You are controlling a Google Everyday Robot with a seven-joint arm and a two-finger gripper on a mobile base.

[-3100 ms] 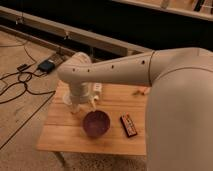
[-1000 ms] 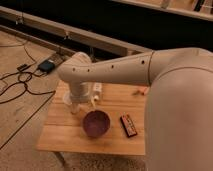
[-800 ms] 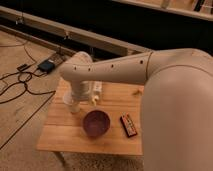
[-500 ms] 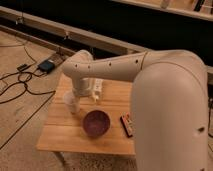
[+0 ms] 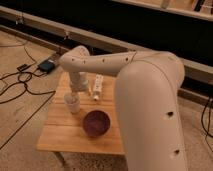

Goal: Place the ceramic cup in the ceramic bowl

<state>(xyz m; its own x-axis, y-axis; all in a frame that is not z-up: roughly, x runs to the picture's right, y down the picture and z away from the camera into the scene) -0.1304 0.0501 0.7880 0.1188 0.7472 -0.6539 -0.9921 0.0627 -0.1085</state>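
Observation:
The white ceramic cup (image 5: 73, 104) stands upright on the left part of the wooden table (image 5: 60, 137). The dark purple-maroon ceramic bowl (image 5: 96, 123) sits on the table to the right of the cup and nearer the front, a short gap apart from it. My gripper (image 5: 73, 94) points straight down near the cup, at the end of the white forearm that comes from the elbow above it. It does not hold the cup.
A long white rectangular block (image 5: 97, 86) lies behind the bowl. My thick white upper arm (image 5: 150, 110) covers the table's right side. Black cables (image 5: 15, 90) and a small dark box (image 5: 47, 65) lie on the floor at left. A rail runs along the back.
My upper arm has swung closer and now hides the table's right side and the dark bar. The gripper has moved back, away from the cup; cup and bowl have hardly moved.

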